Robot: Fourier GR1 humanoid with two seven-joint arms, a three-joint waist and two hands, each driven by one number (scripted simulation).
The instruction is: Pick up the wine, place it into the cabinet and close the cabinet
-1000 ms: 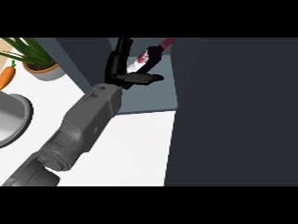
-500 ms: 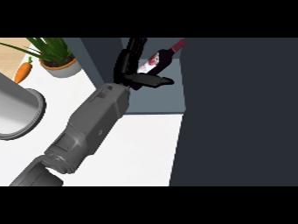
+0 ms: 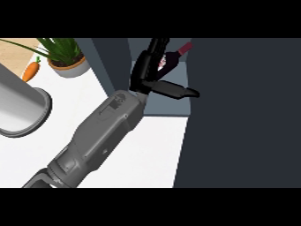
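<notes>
The wine bottle [image 3: 171, 61], dark with a red cap, stands tilted inside the open cabinet [image 3: 169, 108], its neck pointing up and to the right. My left hand [image 3: 146, 70] reaches into the cabinet from the lower left on its grey forearm. Its fingers are straight and lie along the bottle's left side. The thumb [image 3: 175, 90] sticks out to the right below the bottle, apart from it. The bottle's lower part is hidden behind the hand. The dark cabinet door [image 3: 250, 114] stands open and fills the view's right side. My right hand does not show.
A large grey metal pot [image 3: 9, 106] stands on the white counter [image 3: 146, 150] at the left. Behind it are a potted plant [image 3: 65, 57] and a carrot [image 3: 30, 70]. The cabinet's side wall [image 3: 107, 62] rises just left of my hand.
The whole scene has slid to the right in the view. My left hand stays by the bottle inside the cabinet, and its thumb has spread out below the bottle.
</notes>
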